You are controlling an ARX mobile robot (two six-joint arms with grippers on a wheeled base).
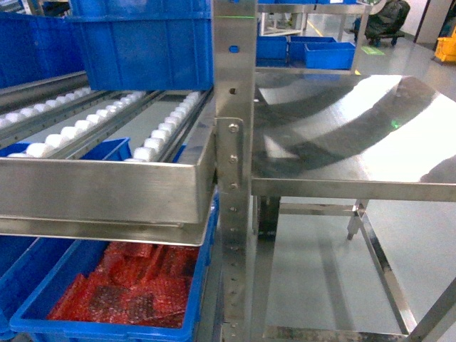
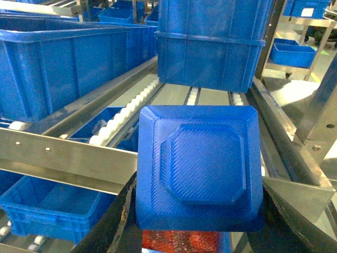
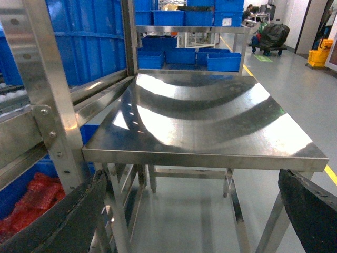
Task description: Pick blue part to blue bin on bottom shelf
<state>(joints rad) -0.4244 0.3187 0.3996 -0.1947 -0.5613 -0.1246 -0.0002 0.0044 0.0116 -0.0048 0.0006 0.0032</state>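
From the head camera neither arm shows, just the roller shelf [image 1: 107, 189] with its shiny front lip, a blue bin [image 1: 107, 296] of red stuff under it, and the bare steel tabletop [image 1: 342, 135] off to the right. Left wrist cam: the left fingers [image 2: 197, 232] are clamped on the blue part [image 2: 199, 166], held up over the shelf's front lip, probably ready to drop it into a bin. Right wrist cam: the right fingers [image 3: 184, 211] are spread wide with nothing in them, parked by the tabletop's near edge.

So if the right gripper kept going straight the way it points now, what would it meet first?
Probably the front edge of the small steel table, which lies dead ahead between the right gripper's open fingers. Depth is unclear; a slightly lower line would pass underneath.
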